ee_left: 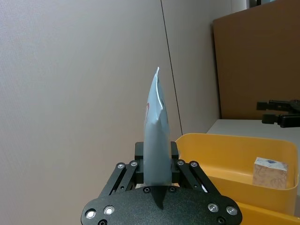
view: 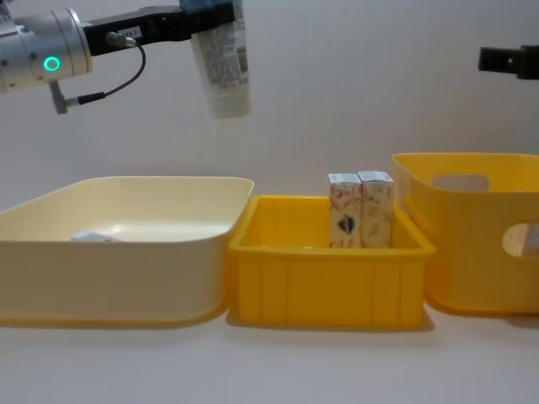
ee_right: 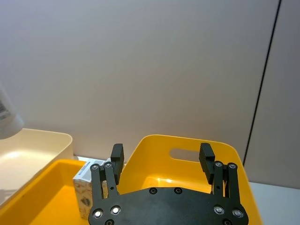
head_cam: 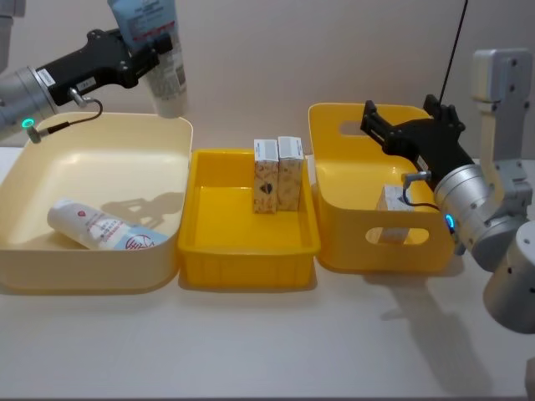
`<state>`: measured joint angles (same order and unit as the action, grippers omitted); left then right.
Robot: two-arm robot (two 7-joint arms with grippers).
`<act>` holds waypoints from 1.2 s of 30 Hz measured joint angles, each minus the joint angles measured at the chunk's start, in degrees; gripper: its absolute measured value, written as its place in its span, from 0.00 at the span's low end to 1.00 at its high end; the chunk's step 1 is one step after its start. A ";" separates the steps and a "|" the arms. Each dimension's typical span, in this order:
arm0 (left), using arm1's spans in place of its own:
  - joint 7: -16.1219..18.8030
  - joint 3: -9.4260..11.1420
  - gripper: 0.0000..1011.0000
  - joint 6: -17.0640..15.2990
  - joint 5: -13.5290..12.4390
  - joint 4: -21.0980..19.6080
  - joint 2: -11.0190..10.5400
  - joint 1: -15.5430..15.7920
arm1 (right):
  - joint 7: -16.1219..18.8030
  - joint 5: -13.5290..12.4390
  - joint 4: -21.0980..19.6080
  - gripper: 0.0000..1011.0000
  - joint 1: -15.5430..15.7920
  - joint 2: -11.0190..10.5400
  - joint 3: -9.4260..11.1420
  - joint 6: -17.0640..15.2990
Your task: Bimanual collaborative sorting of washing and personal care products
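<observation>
My left gripper (head_cam: 149, 48) is shut on a squeeze tube, light blue above and white below, which hangs high over the far right corner of the cream bin (head_cam: 100, 125). The left wrist view shows that tube (ee_left: 157, 136) edge-on between the jaws. A second squeeze tube lies flat in the cream bin. Two cream cartons (head_cam: 266, 175) (head_cam: 290, 171) stand upright in the middle yellow tray (head_cam: 247, 251). Another carton (head_cam: 391, 205) sits inside the right yellow bin (head_cam: 338, 180). My right gripper (head_cam: 405, 115) hovers open over that bin, holding nothing.
The three containers stand side by side along the table, the cream bin (view: 118, 252) on the left, the tray (view: 324, 278) in the middle and the handled bin (view: 472, 244) on the right. Bare tabletop (head_cam: 251, 342) lies in front of them. A plain wall stands behind.
</observation>
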<state>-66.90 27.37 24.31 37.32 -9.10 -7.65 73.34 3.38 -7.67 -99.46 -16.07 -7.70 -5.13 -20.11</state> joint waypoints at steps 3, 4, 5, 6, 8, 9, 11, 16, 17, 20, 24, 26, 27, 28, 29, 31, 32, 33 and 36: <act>-0.37 0.25 0.27 0.38 0.29 0.95 0.19 0.48 | 0.48 -0.04 -0.03 0.99 0.08 0.03 -0.41 0.03; -0.49 0.31 0.27 0.52 0.38 1.20 0.24 0.61 | 0.50 -0.03 -0.05 0.99 0.11 0.06 -0.52 0.03; -0.63 0.42 0.27 0.68 0.50 1.64 0.33 0.84 | 0.53 0.00 -0.08 0.99 0.14 0.23 -0.83 0.03; -0.83 0.54 0.27 0.88 0.64 2.04 0.42 1.08 | 0.53 0.00 -0.08 0.99 0.14 0.23 -0.83 0.03; -0.95 0.62 0.27 1.03 0.75 2.38 0.47 1.23 | 0.56 0.15 -0.11 0.99 0.16 0.51 -1.24 -0.04; -1.02 0.67 0.27 1.09 0.81 2.59 0.51 1.34 | 0.63 0.22 -0.11 0.99 0.16 0.63 -1.45 -0.08; -1.14 0.73 0.27 1.21 0.92 2.91 0.57 1.49 | 0.84 0.34 -0.11 0.99 0.13 0.89 -1.91 -0.20; -1.49 0.96 0.27 1.57 1.20 3.86 0.73 1.95 | 2.12 0.41 0.16 0.99 -0.34 1.39 -3.27 -0.50; -1.49 0.96 0.27 1.57 1.20 3.86 0.73 1.95 | 2.31 0.41 0.23 0.99 -0.41 1.45 -3.48 -0.54; -1.60 1.05 0.27 1.74 1.29 4.19 0.79 2.13 | 3.35 0.34 0.58 0.99 -0.86 1.68 -4.47 -0.74; -1.73 1.13 0.27 1.87 1.37 4.52 0.85 2.30 | 4.77 -0.05 1.00 0.99 -1.42 1.90 -5.79 -0.96; -1.77 1.15 0.27 1.91 1.40 4.62 0.87 2.35 | 5.65 -0.38 1.24 0.99 -1.75 2.02 -6.53 -1.13; -1.78 1.16 0.27 1.93 1.41 4.64 0.87 2.36 | 5.93 -0.48 1.31 0.99 -1.82 2.04 -6.68 -1.19; -1.81 1.19 0.27 1.96 1.44 4.72 0.89 2.40 | 6.55 -0.71 1.50 0.99 -2.05 2.13 -7.29 -1.26; -1.82 1.20 0.27 1.97 1.45 4.76 0.89 2.42 | 6.94 -0.87 1.59 0.99 -2.15 2.17 -7.56 -1.30; -1.86 1.22 0.27 2.00 1.48 4.85 0.90 2.48 | 7.88 -1.26 1.88 0.99 -2.47 2.29 -8.40 -1.43; -1.87 1.22 0.27 2.00 1.49 4.89 0.91 2.49 | 8.31 -1.43 1.97 0.99 -2.57 2.33 -8.63 -1.49; -1.88 1.23 0.27 2.01 1.49 4.91 0.91 2.50 | 8.62 -1.58 2.07 0.99 -2.67 2.36 -8.88 -1.54; -1.91 1.25 0.27 2.04 1.52 5.00 0.93 2.53 | 9.87 -2.16 2.44 0.99 -3.06 2.59 -10.01 -1.71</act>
<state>-68.81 28.61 26.35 38.84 -4.11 -6.73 75.87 13.24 -9.83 -97.01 -19.12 -5.11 -15.13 -21.82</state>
